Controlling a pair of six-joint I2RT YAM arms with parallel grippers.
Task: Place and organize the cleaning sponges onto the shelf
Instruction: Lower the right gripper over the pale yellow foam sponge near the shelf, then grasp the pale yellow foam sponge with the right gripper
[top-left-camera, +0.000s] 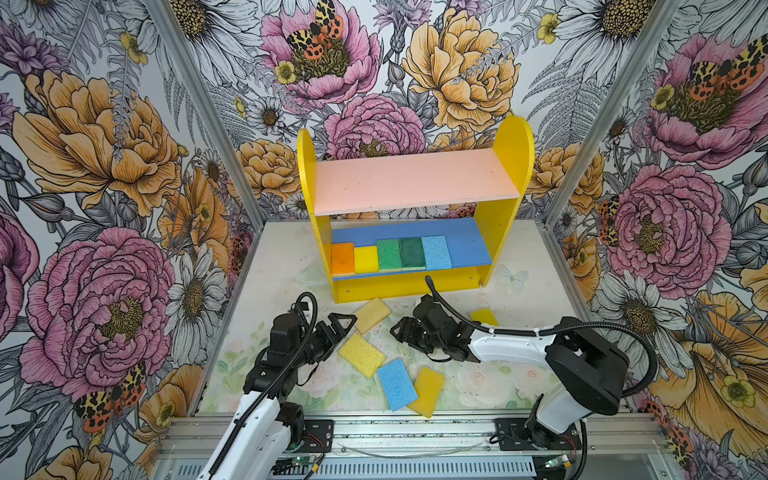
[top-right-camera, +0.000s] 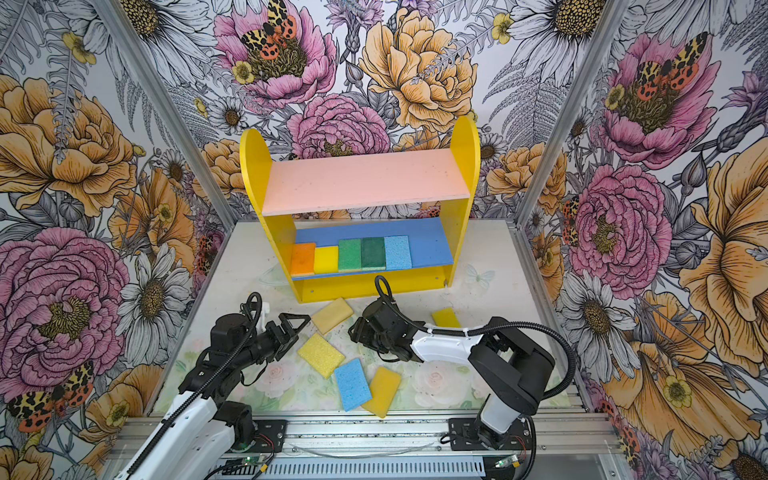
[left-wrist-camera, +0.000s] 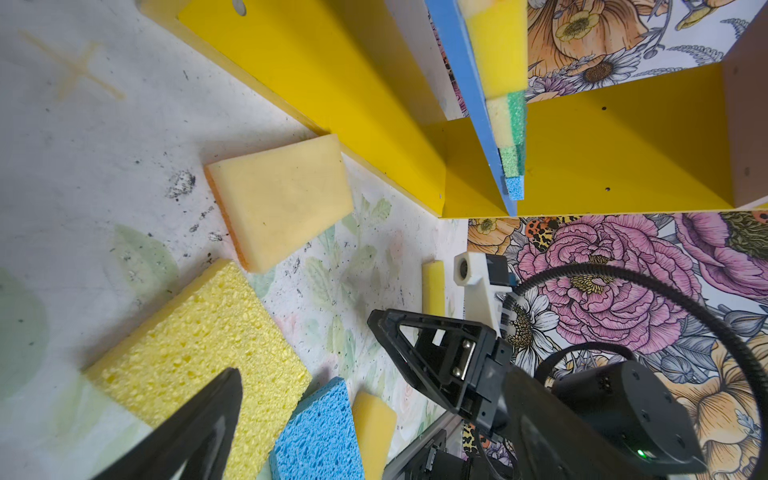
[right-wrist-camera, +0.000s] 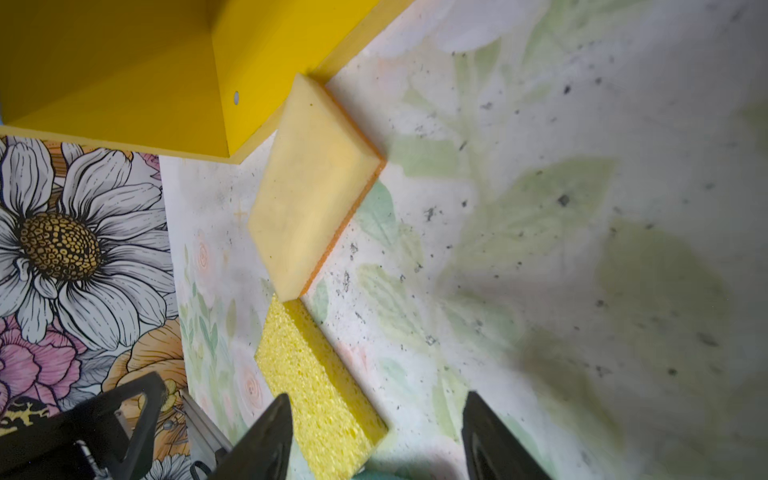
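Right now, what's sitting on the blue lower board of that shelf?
A row of sponges: orange one, yellow one, two green ones, light blue one. The board's right end lies bare; anything beneath the sponges is covered.

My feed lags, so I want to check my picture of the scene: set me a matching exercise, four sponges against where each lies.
Sponges:
1. orange sponge
2. pale sponge
3. porous yellow sponge
4. blue sponge on the table

Places:
A. between the pale and blue ones
B. against a smooth yellow sponge, nearest the front
C. left end of the row on the blue board
D. corner touching the base of the shelf

Pairs: 1-C, 2-D, 3-A, 4-B
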